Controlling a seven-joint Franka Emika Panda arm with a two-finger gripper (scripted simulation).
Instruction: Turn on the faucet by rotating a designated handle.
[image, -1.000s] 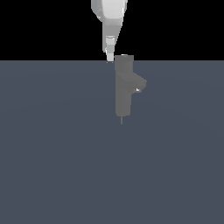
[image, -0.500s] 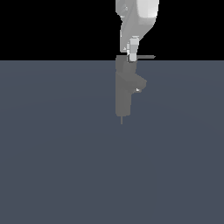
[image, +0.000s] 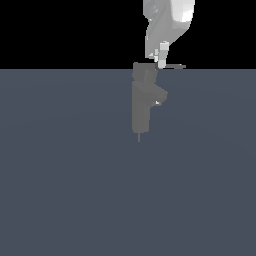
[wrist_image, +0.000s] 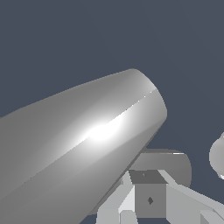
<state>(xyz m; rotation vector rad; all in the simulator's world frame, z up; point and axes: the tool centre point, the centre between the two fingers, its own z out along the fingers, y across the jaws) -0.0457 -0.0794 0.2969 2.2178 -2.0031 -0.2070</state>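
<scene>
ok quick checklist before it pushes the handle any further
1. Faucet upright on the surface: ok.
2. Handle in view, sticking out level toward the exterior view's right: ok.
3. Gripper down at handle height, beside the faucet's top: ok.
4. Fingers actually touching the handle: cannot tell, they overlap in the exterior view.
5. Gripper open or shut: cannot tell.
6. Wrist view of the contact: not ok, the faucet's body fills much of it.
</scene>
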